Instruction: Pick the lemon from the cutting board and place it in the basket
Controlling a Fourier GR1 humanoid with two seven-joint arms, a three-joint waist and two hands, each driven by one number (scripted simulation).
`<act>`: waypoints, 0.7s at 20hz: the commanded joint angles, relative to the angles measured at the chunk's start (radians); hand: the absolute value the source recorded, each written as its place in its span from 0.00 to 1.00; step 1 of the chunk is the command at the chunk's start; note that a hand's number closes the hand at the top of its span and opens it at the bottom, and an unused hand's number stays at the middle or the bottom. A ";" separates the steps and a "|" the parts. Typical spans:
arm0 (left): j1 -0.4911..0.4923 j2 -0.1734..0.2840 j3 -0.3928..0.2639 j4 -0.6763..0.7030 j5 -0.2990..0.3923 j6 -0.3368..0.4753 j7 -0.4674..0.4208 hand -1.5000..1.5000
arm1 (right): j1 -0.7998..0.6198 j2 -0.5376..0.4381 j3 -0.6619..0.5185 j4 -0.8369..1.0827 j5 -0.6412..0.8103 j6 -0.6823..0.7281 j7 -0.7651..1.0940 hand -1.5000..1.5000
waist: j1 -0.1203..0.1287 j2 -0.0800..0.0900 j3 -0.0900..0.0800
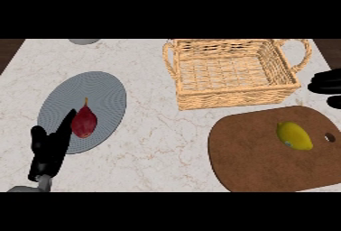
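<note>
The wicker basket [230,72] stands at the counter's far edge. The cutting board [279,153], near the right front corner, carries the lemon [294,135] toward its right edge. The lemon looks light, stiff and smooth; I would grasp across its middle. My right hand [328,83] is at the right edge, its state I cannot tell. My left hand [50,149] rests with fingers apart.

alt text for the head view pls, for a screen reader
A yellow lemon lies on a brown cutting board, in front of a wicker basket. The right robot hand shows at the right edge; the left robot hand rests open by a grey plate.
</note>
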 commanded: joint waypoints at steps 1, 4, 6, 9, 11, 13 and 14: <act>0.082 -0.039 -0.057 0.045 0.015 -0.036 0.040 0.50 | -0.094 -0.149 -0.106 0.115 0.041 0.134 -0.082 0.00 | 0.025 0.019 -0.013; 0.052 -0.037 -0.046 0.032 0.013 -0.025 0.070 0.50 | -0.145 -0.252 -0.102 0.174 0.059 0.258 -0.131 0.00 | 0.030 0.019 -0.014; 0.066 -0.055 -0.066 0.055 -0.001 -0.030 0.050 0.50 | -0.157 -0.331 -0.084 0.178 0.045 0.325 -0.140 0.00 | 0.029 0.022 -0.015; 0.043 -0.043 -0.039 0.061 0.012 -0.055 0.036 0.50 | -0.163 -0.391 -0.049 0.182 0.098 0.352 -0.171 0.00 | 0.039 0.028 -0.015; 0.055 -0.045 -0.050 0.025 0.013 -0.047 0.076 0.50 | -0.144 -0.405 -0.022 0.168 0.139 0.340 -0.190 0.00 | 0.044 0.026 -0.011; 0.061 -0.040 -0.043 0.037 0.009 -0.052 0.067 0.50 | -0.160 -0.442 -0.030 0.169 0.143 0.340 -0.226 0.00 | 0.039 0.023 -0.012; 0.076 -0.038 -0.043 0.038 0.003 -0.060 0.041 0.50 | -0.155 -0.435 0.005 0.162 0.175 0.317 -0.222 0.00 | 0.058 0.028 -0.012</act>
